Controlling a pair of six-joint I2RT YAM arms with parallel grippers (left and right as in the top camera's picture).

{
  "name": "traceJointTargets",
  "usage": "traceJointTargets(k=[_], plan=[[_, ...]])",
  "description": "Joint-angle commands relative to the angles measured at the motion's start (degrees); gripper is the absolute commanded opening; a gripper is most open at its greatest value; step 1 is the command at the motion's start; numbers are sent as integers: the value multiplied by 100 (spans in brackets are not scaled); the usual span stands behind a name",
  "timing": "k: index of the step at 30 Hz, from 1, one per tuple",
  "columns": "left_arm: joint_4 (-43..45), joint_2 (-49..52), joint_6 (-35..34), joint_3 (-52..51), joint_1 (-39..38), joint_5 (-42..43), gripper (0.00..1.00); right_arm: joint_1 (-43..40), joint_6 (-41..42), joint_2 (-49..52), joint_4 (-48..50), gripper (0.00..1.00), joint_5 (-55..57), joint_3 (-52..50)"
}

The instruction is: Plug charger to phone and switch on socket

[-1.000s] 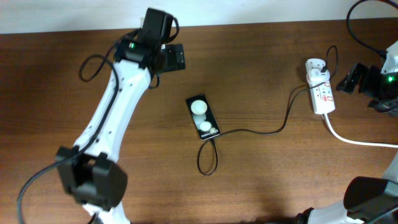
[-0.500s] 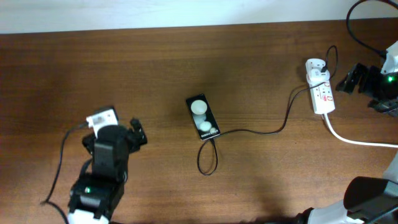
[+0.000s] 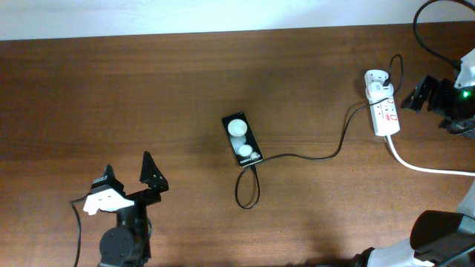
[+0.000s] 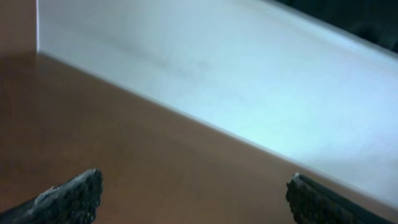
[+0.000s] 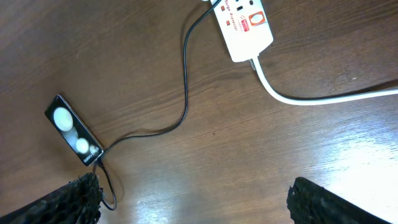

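Observation:
The black phone [image 3: 241, 139] lies face up mid-table, also seen in the right wrist view as the phone [image 5: 73, 129]. The thin black charger cable [image 3: 297, 156] touches the phone's near end, loops once, then runs right to the white plug adapter [image 3: 376, 79] on the socket [image 3: 385, 115]. From the right wrist, the charger [image 5: 185, 93] and the socket [image 5: 244, 25] both show. My right gripper [image 3: 415, 93] hovers open just right of the socket, holding nothing. My left gripper [image 3: 128, 173] stands open and empty near the front left, far from the phone.
A thick white cord [image 3: 424, 167] leaves the socket toward the right edge. In the left wrist view, blurred brown table top and a pale wall [image 4: 249, 68] fill the frame beyond the left gripper [image 4: 194, 183]. The right gripper [image 5: 194, 186] hangs high over bare wood.
My left arm has swung from the far side, left of the phone, back to the near left corner. Phone, charger, socket and right arm have not moved.

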Motion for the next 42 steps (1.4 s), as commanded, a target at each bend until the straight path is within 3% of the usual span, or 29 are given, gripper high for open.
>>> traceJointTargets(k=[1,7,15,23,25,34,42], plan=[[592,-538,63,-323,22,-42,99,31,-35,-81,2,99,37,-13],[1587,-1163,63,-872,20,-42,99,31,-35,-81,2,99,48,-13],[-608,-1167,52,-872,-81,68,99,31,-35,-81,2,99,48,-13],[-627,-1167,678,-870,-81,199,99,31,-35,-81,2,99,48,-13],[-610,-1167,1228,-868,-81,177,99,31,-35,-81,2,98,48,-13],[-608,-1163,1228,-868,76,177,99,31,-35,-81,2,99,48,-13],[-608,-1163,1228,-868,1036,177,99,31,-35,-81,2,99,48,-13]])
